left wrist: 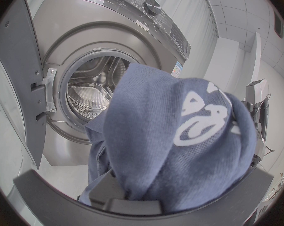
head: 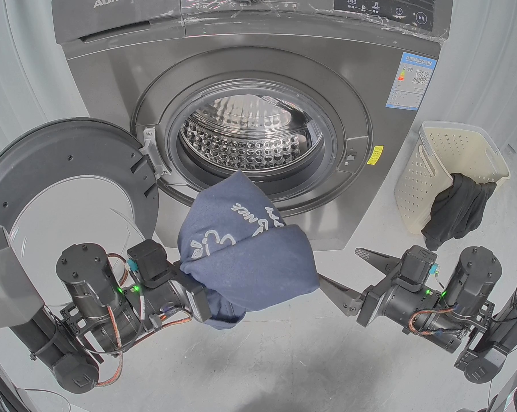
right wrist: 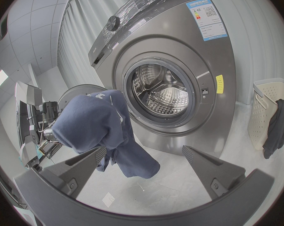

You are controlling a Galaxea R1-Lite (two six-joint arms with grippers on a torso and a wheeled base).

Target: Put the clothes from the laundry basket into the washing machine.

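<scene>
At six o'clock below the drum mouth (head: pixel 247 133) of the washing machine (head: pixel 121 75), the blue sweatshirt (head: pixel 247 253) is hanging in the air. It is bunching over the left jaws, which are pinching it, though folds are covering most of them. Its top fold is reaching up to the lower lip of the opening in the head view, but none of it is lying inside the drum yet. The main risk, as I judge it, is that the loose tail drooping toward the floor (head: pixel 304 361) is going to drag or catch on the door seal (head: pixel 304 198) as the bundle is going in, leaving part of the cloth spilling out over the lip. Because so much fabric is wrapping around the left jaws, it may also be clinging to them on release and coming back out with the arm. The round door (head: pixel 58 161) is standing swung wide at nine o'clock, just beside the left arm, so a sideways sweep could be knocking it. The right jaws are spread and holding nothing at four o'clock in the head view, with their tips close to the sweatshirt's right edge, where they could be snagging it. The laundry basket (head: pixel 418 195) is sitting on the floor at three o'clock beside the machine, with a dark garment (head: pixel 456 210) hanging over its rim and waiting its turn. Nothing is blocking the drum mouth itself.
</scene>
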